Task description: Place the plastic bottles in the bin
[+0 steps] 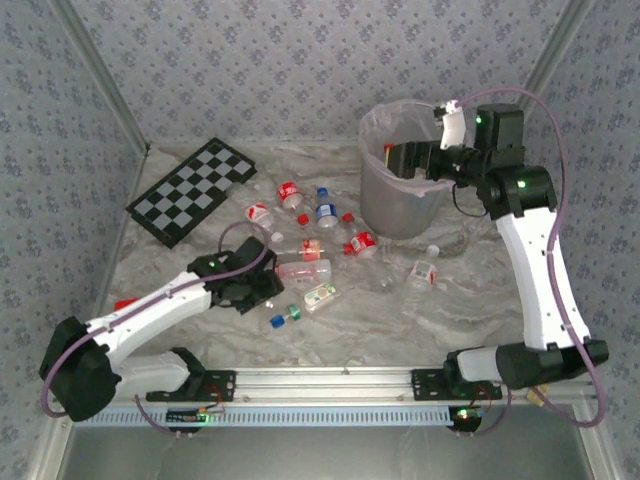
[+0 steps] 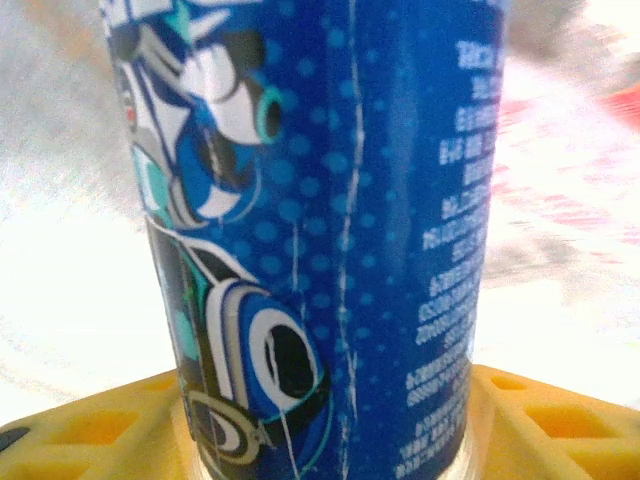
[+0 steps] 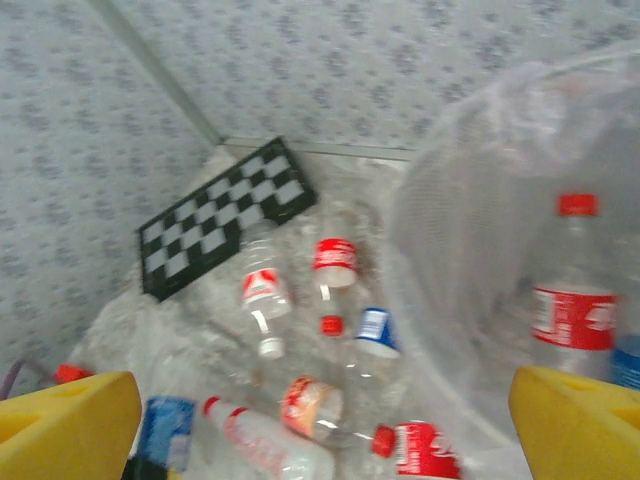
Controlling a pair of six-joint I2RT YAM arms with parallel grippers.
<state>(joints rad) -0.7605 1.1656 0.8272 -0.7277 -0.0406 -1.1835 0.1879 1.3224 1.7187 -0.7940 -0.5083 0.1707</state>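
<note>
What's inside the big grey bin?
Through the open top of the bin, the right wrist view shows one bottle with a red cap and red label inside. Something blue peeks in beside it. The bottom is hidden, so more could be there.

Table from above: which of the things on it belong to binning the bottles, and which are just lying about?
Belong to the job:
plastic bottles lying loose
blue-label bottle between the fingers of the left hand
bin, with a red-label bottle already inside

Just lying about:
chequered board
</note>
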